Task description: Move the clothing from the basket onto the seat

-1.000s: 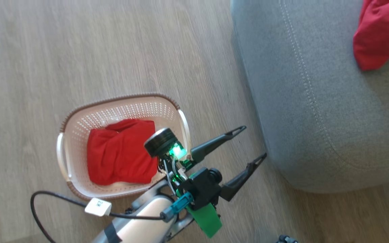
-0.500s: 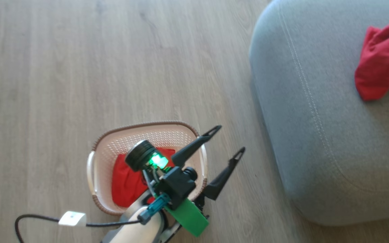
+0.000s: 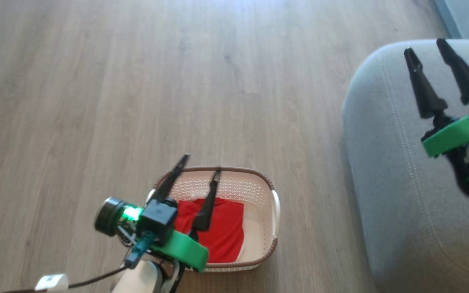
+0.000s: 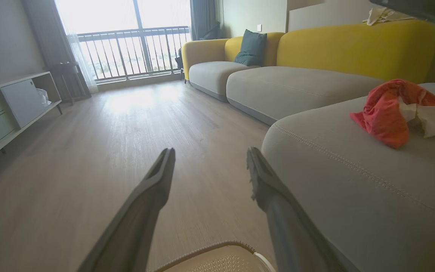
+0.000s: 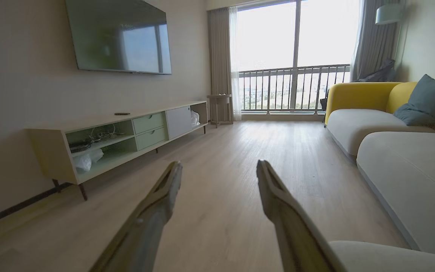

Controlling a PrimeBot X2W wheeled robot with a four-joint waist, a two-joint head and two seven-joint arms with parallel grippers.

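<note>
Left gripper (image 3: 202, 163) hangs over the basket (image 3: 259, 191), jaws spread wide, nothing between them. And there's the target: one red garment (image 3: 222, 232) crumpled on the basket's floor, covering its middle and left part, with bare cream plastic showing at the basket's right end.

Look at the geometry, though. From the head view the two dark fingers reach across the basket toward its far rim, with the tips about over that rim. So the cloth sits under the fingers and back toward the wrist, not ahead of the tips. The left wrist view agrees: it looks out level over the wooden floor (image 4: 89, 151), with just the basket's braided rim peeking in at the bottom edge. My read is that this hand must tip down and draw back before it can bite. The garment's longer side looks to run from the basket's near wall to its far wall, roughly in line with the fingers.

Right gripper (image 3: 425, 45), also wide apart and empty, is well off to the basket's right, above the seat (image 3: 393, 162). Left arm is clearly the nearer one. A second red garment (image 4: 383, 113) already lies on that seat, far from the basket.
</note>
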